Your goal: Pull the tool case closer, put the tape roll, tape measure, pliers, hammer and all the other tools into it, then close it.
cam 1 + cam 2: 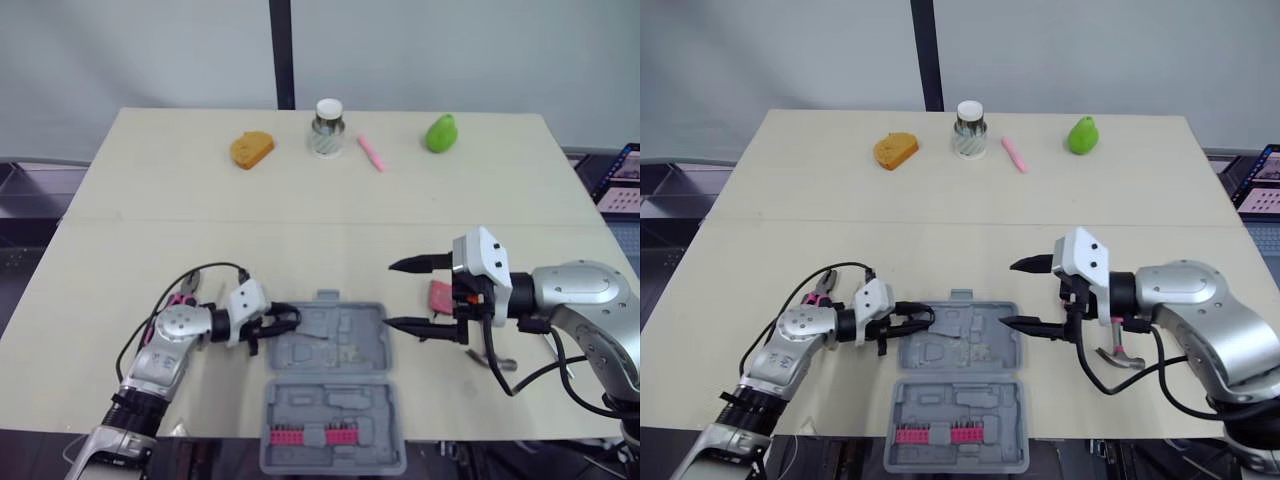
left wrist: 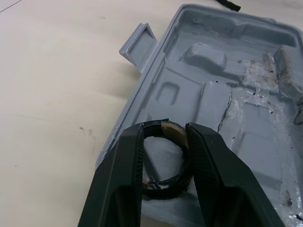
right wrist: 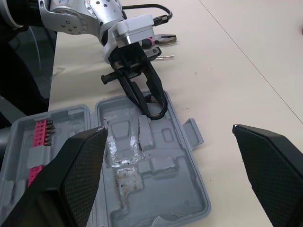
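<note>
Gripping the tape roll (image 2: 166,190) between its two fingers, the left gripper (image 1: 285,322) hangs at the left edge of the open tool case (image 1: 345,338), with the ring above a moulded pocket in the far half. The main risk, as I judge it, lies in the release. The roll seems to stand on edge, so it may roll or bounce off the ridges onto the table. It could also settle across a ridge and stop the case from shutting. The case could slide if a finger catches its rim. The right gripper (image 1: 390,294) hovers just beside the case's right edge, spread wide and empty. A careless swing there could knock the tape measure (image 1: 440,295) or the hammer (image 1: 1110,353) near it. The pliers (image 1: 185,292) lie on the table beside the left arm
</note>
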